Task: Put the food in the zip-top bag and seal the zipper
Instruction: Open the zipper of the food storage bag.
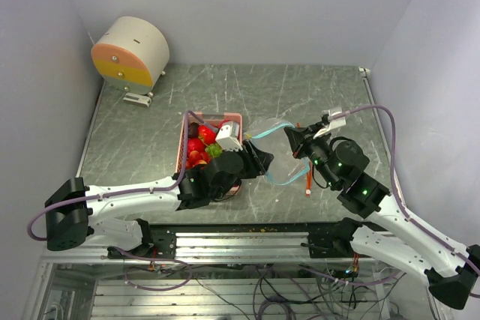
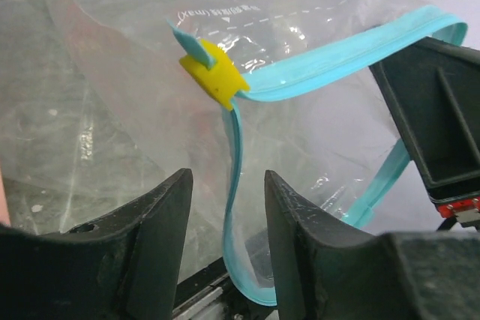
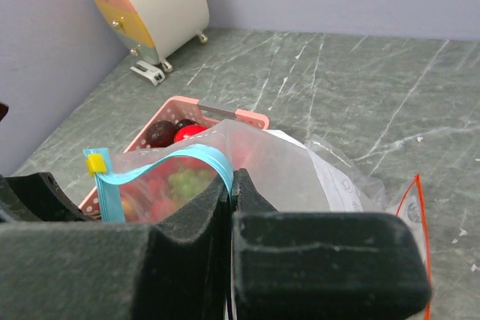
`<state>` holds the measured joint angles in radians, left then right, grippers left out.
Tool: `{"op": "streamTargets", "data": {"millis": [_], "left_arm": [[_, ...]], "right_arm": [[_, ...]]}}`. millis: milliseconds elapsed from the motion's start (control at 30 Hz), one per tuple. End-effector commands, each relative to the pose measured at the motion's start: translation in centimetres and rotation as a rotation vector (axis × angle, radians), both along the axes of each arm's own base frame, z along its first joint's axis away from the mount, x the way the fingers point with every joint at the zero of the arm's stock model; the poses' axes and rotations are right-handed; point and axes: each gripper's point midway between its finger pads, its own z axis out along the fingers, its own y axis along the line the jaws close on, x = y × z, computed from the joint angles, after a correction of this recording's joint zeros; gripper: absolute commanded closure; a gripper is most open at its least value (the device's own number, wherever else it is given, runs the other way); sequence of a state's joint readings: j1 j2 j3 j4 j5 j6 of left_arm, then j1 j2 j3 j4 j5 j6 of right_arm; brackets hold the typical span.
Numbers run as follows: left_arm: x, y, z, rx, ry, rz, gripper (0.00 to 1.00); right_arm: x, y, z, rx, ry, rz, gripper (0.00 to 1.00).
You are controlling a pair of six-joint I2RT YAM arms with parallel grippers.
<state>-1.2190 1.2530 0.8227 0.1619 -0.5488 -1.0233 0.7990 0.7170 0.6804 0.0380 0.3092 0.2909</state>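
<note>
The clear zip-top bag [image 1: 271, 146] with a teal zipper hangs open between my two grippers, lifted off the table. My right gripper [image 3: 231, 177] is shut on its teal zipper edge [image 3: 217, 161]; it also shows in the top view [image 1: 295, 140]. My left gripper [image 2: 227, 174] is open, with the other teal zipper strip [image 2: 234, 148] running between its jaws, below the yellow slider [image 2: 214, 73]. The food [image 1: 201, 145], red balls, a dark ball and green grapes, lies in the pink tray [image 1: 182, 140] left of the bag. In the right wrist view the food [image 3: 187, 133] shows partly through the bag [image 3: 300, 174].
A white and orange drum-shaped object [image 1: 131, 52] stands at the back left by the wall. A small white part of my left arm is over the tray's right side. A clear packet with an orange edge [image 3: 418, 211] lies right of the bag. Walls close in on three sides.
</note>
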Motion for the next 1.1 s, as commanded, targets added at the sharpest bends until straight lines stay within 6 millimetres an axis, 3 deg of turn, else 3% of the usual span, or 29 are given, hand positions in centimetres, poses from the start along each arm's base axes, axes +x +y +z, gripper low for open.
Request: {"op": "streamTargets", "data": {"millis": [0, 200, 333, 367, 567, 700, 800, 933, 1067], "left_arm": [[-0.5, -0.7, 1.7, -0.086, -0.004, -0.039, 0.42], [-0.6, -0.8, 1.2, -0.05, -0.012, -0.056, 0.29], [-0.5, 0.1, 0.9, 0.05, -0.082, -0.07, 0.02], [-0.4, 0.5, 1.1, 0.074, -0.103, -0.071, 0.0], [-0.4, 4.6, 3.5, 0.13, -0.22, -0.029, 0.01], [-0.4, 8.1, 5.6, 0.117, -0.258, 0.046, 0.01], [-0.3, 9.9, 5.5, 0.127, -0.256, 0.089, 0.0], [-0.5, 10.2, 4.3, 0.114, -0.225, 0.097, 0.01], [-0.6, 9.0, 3.2, 0.086, -0.186, 0.076, 0.1]], "right_arm": [[0.5, -0.6, 0.1, 0.022, 0.006, -0.064, 1.0], [0.9, -1.7, -0.5, 0.021, 0.032, -0.157, 1.0], [1.3, -3.2, -1.0, 0.015, 0.04, -0.248, 1.0], [1.4, -3.4, -1.1, 0.011, 0.043, -0.259, 1.0], [1.9, -3.5, -1.3, -0.012, 0.043, -0.303, 1.0], [2.1, -3.4, -0.2, -0.027, 0.017, -0.326, 1.0], [2.3, -2.6, 0.3, -0.032, 0.011, -0.316, 1.0], [2.3, -1.4, 0.0, -0.05, 0.013, -0.31, 1.0], [2.1, 0.0, -0.1, -0.051, 0.008, -0.299, 1.0]]}}
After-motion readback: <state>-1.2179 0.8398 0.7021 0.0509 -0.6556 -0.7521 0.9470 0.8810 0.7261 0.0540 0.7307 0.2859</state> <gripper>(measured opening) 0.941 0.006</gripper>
